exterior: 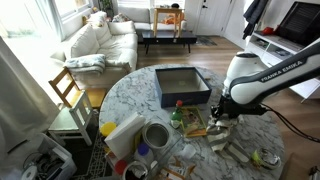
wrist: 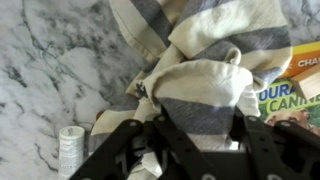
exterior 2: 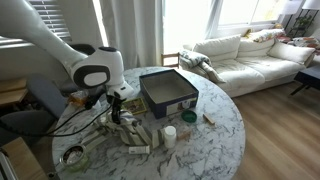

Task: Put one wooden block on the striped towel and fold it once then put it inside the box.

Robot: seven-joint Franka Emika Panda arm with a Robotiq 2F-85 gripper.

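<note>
The striped towel (wrist: pixel 200 85) lies bunched on the marble table (wrist: pixel 45 60), directly under the gripper (wrist: pixel 195 135). In the wrist view its folds fill the middle of the picture and run in between the dark fingers (wrist: pixel 125 150) at the bottom edge. The fingers stand apart on either side of the heap, but I cannot tell whether they are pressing on the cloth or only sit around it.

In an exterior view the towel (exterior 2: pixel 135 135) sits on the near part of the round table, left of the box (exterior 2: pixel 170 103) and apart from it. The gripper (exterior 2: pixel 118 100) reaches down into the folds of the towel.

The white arm (exterior: pixel 265 75) comes in from the right in an exterior view. It bends at the elbow and turns the wrist down, so the gripper (exterior: pixel 222 112) points at the tabletop just right of the box (exterior: pixel 185 98).

The towel is cream with broad grey-blue stripes. It is crumpled rather than flat, with one rounded fold humped up in the middle and a loose end trailing off to the far side.

In the wrist view a small white roll (wrist: pixel 72 150) stands on the marble to the left of the towel. A colourful printed carton (wrist: pixel 290 95) lies partly under the towel's right edge.
</note>
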